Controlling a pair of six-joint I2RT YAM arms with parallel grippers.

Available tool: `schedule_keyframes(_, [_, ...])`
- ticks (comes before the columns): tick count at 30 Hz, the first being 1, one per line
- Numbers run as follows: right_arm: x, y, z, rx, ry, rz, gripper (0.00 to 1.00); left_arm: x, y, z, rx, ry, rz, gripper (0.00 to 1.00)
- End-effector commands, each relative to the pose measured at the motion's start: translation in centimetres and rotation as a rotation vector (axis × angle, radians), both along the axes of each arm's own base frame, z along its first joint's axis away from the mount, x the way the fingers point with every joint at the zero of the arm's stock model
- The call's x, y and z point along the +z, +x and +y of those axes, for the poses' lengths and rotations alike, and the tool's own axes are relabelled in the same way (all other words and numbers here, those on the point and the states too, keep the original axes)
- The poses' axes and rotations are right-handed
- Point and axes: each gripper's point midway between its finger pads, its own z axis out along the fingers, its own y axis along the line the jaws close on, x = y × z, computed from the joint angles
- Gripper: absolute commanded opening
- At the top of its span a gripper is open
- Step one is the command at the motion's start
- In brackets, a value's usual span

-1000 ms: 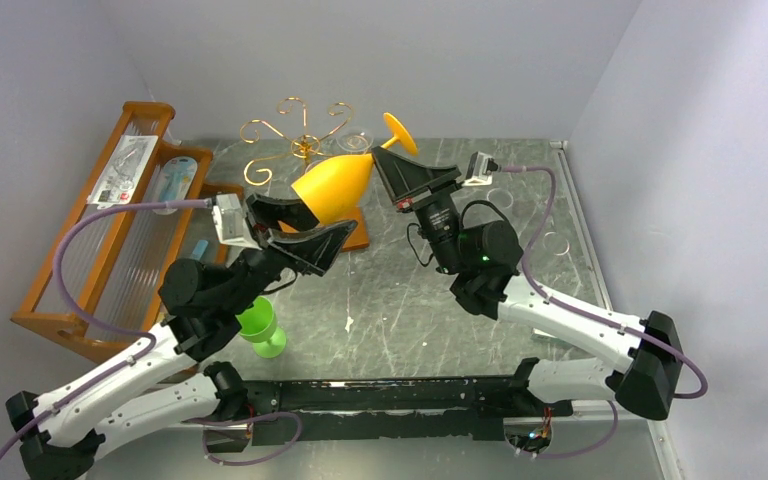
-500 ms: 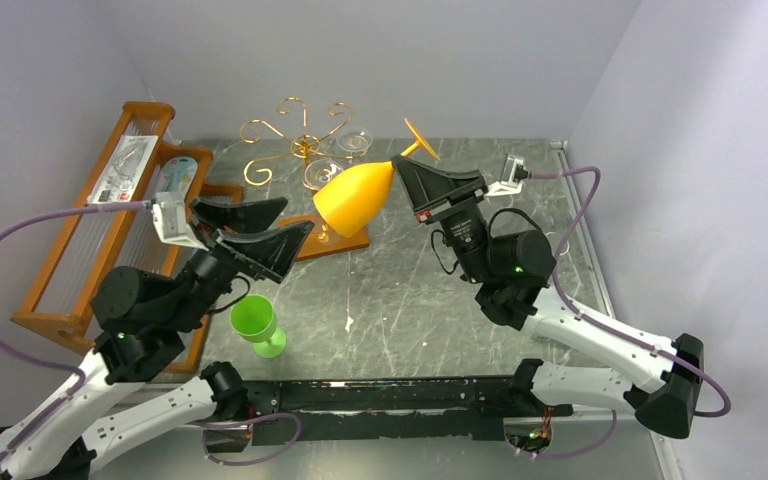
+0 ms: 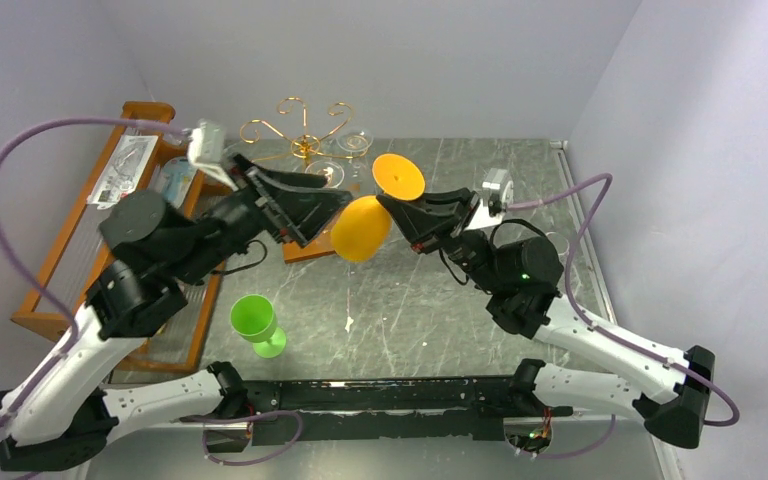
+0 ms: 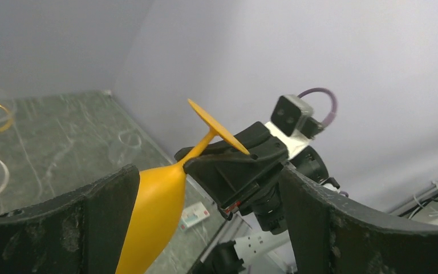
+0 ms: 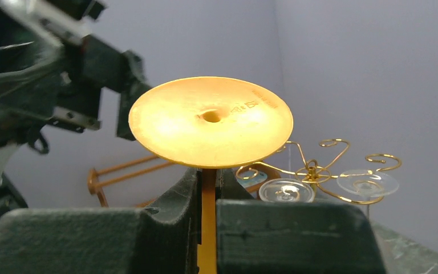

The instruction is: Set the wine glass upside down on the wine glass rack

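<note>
The left gripper (image 3: 322,200) has let go of the glass (image 3: 362,228). Its fingers are now spread wide, just beside the bowl and in front of the rack (image 3: 303,128). Only the right gripper (image 3: 393,206) holds the glass now, pinching the thin stem, and it has tipped it so the bowl hangs down and the flat foot is on top, up in the air just in front of the rack. I think the flip is done, and next the left gripper must take the glass by its foot.
</note>
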Motion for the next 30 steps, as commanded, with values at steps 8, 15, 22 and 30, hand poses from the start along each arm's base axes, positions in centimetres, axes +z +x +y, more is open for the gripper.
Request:
schedule_keyframes(8, [-3.6,-1.3,0.2,-0.027,-0.271,-0.197,0.0,-2.9,-0.3,-5.2,-0.187,0.072,0.194,0.97])
schedule_keyframes(15, [-4.6,-0.5,-0.6,-0.123,-0.393,-0.297,0.0,-4.4,0.1,-5.8,-0.21,0.068,0.278,0.75])
schedule_keyframes(22, [-5.7,-0.9,-0.4,-0.105,-0.427,-0.327,0.0,-6.6,1.7,-5.9,-0.304,0.02,0.387,0.56])
schedule_keyframes(30, [-6.5,-0.5,-0.1,-0.106,-0.432,-0.294,0.0,-7.1,2.2,-5.6,-0.476,-0.105,0.419,0.36])
